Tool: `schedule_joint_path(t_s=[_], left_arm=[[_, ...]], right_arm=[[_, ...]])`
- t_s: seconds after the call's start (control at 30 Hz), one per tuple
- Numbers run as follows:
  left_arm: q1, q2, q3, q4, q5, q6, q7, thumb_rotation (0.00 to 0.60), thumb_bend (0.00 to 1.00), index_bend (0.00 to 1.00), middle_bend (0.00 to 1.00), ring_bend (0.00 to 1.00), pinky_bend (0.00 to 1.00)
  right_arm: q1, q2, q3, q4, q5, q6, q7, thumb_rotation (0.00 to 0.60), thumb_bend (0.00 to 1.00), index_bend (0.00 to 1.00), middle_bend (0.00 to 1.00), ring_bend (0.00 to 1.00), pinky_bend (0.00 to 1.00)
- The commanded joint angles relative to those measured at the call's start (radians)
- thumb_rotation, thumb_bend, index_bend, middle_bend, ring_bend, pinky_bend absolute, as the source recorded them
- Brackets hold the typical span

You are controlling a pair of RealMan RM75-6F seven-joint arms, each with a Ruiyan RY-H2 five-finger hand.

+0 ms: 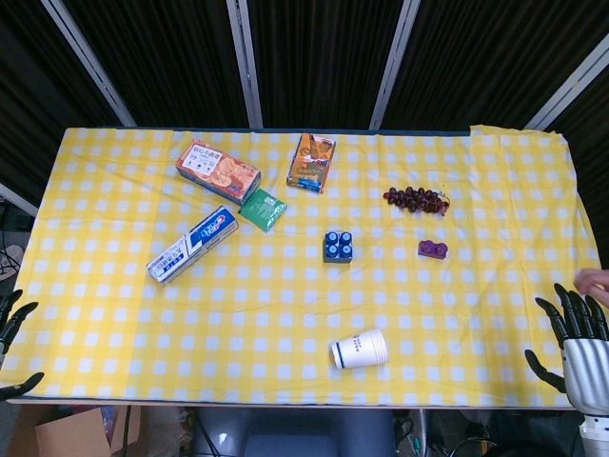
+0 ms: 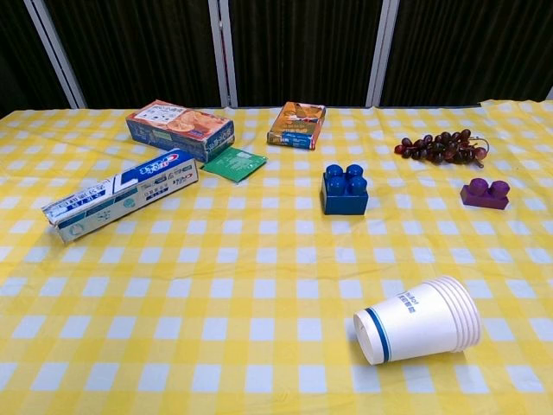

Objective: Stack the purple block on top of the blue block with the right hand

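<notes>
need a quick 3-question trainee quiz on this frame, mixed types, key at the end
1. True or false: the purple block already sits on the blue block.
2. Multiple choice: the paper cup is (A) upright, (B) lying on its side, (C) resting on the toothpaste box.
3. Short answer: which item lies just behind the purple block, toward the far edge of the table?

Key
1. False. The two blocks stand apart on the cloth, the purple one off to the blue one's right in both views.
2. B.
3. The bunch of grapes.

Extra note: the right hand is at the table's near right edge, fingers spread, holding nothing.
</notes>
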Motion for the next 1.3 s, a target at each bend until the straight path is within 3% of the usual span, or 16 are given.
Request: schedule_joint_path(t_s=[0.03, 0.43, 0.8, 0.97, 1.13, 1.3], left_arm=[[0.0, 0.001, 0.0, 0.0, 0.0, 0.0, -0.001, 0.6, 0.0, 0.12, 0.0, 0.0, 0.04], [-0.004, -0.004, -0.002, -0.002, 0.007, -0.004, 0.005, 0.6, 0.0, 0.12, 0.0, 0.0, 0.04], [0.003, 0.003, 0.005, -0.008, 0.018, 0.006, -0.003, 0.6, 0.0, 0.12, 0.0, 0.0, 0.04], [0.004, 0.004, 0.003, -0.011, 0.007, 0.004, -0.005, 0.6, 0.0, 0.12, 0.0, 0.0, 0.04], [-0.001, -0.002, -0.002, -0.014, -0.003, -0.005, 0.014, 0.6, 0.0, 0.12, 0.0, 0.0, 0.04], [-0.003, -0.008, -0.008, -0.019, -0.026, -0.011, 0.038, 0.6, 0.0, 0.12, 0.0, 0.0, 0.04]], right_arm=[[-0.001, 0.0, 0.0, 0.0, 0.001, 0.0, -0.002, 0.6, 0.31, 0.19, 0.0, 0.03, 0.0], [-0.013, 0.004, -0.004, 0.006, -0.001, 0.017, 0.007, 0.6, 0.31, 0.19, 0.0, 0.03, 0.0], [0.014, -0.007, -0.009, 0.014, -0.005, -0.035, -0.012, 0.6, 0.31, 0.19, 0.0, 0.03, 0.0], [0.11, 0.017, 0.017, -0.024, -0.01, -0.163, -0.001, 0.6, 0.31, 0.21, 0.0, 0.03, 0.0], [0.237, 0.046, 0.096, -0.089, 0.086, -0.335, -0.083, 0.6, 0.31, 0.25, 0.0, 0.03, 0.0], [0.359, 0.043, 0.153, -0.086, 0.201, -0.519, -0.093, 0.6, 0.31, 0.26, 0.0, 0.03, 0.0]])
